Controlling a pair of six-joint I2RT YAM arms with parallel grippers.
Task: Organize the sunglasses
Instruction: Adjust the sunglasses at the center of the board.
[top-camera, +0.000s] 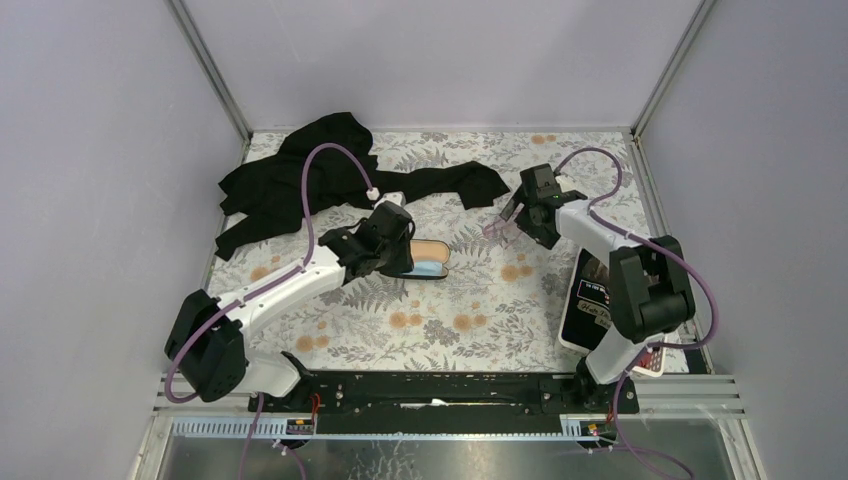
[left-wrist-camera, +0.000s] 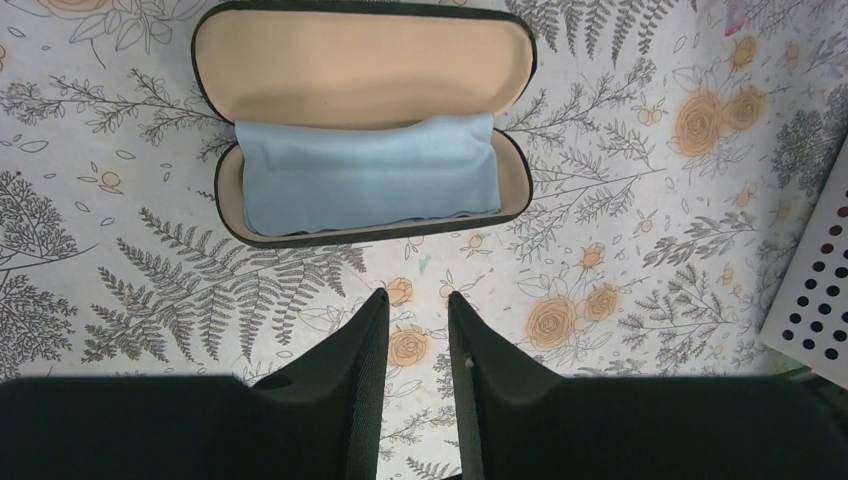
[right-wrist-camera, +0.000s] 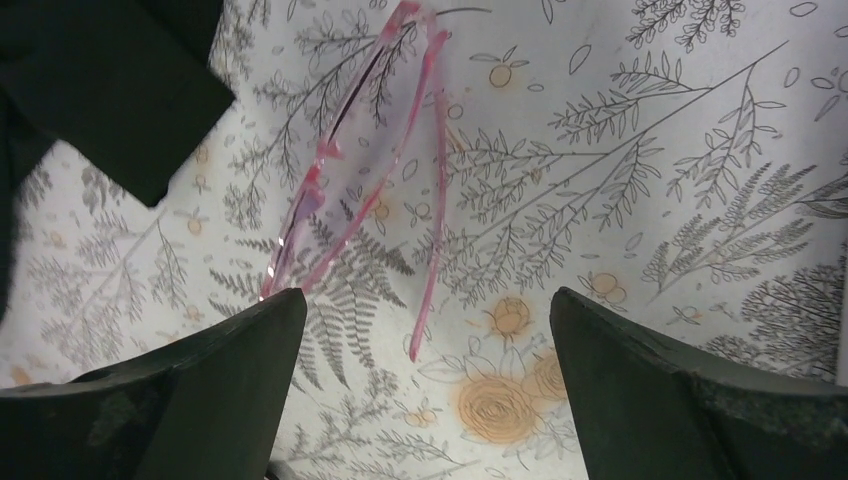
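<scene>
Looking down from the top camera, I take the open black case (top-camera: 432, 259) as my landmark: it lies near the middle of the floral tablecloth (top-camera: 470, 330), tan lining up, with the light blue cloth (left-wrist-camera: 368, 181) spread in its lower half.

The sunglasses (top-camera: 497, 228) lie on the tablecloth to the right of the case and a little farther from the arm bases, well clear of it. On the right wrist camera their pink lenses and slim arms are partly folded and flat on the fabric.

My right gripper (right-wrist-camera: 425, 300) hangs over the sunglasses with its jaws spread wide and nothing clamped. One lens end sits just beside the left fingertip (right-wrist-camera: 285, 300); I cannot tell whether they touch.

My left gripper (left-wrist-camera: 415, 300) hangs over the left end of the case. Its fingers are only a narrow gap apart, with nothing between them.

A black garment (top-camera: 300, 175) is heaped beyond the case to the left, one sleeve end reaching close to the sunglasses. A dark flat packet (top-camera: 590, 300) lies far right of the case.
</scene>
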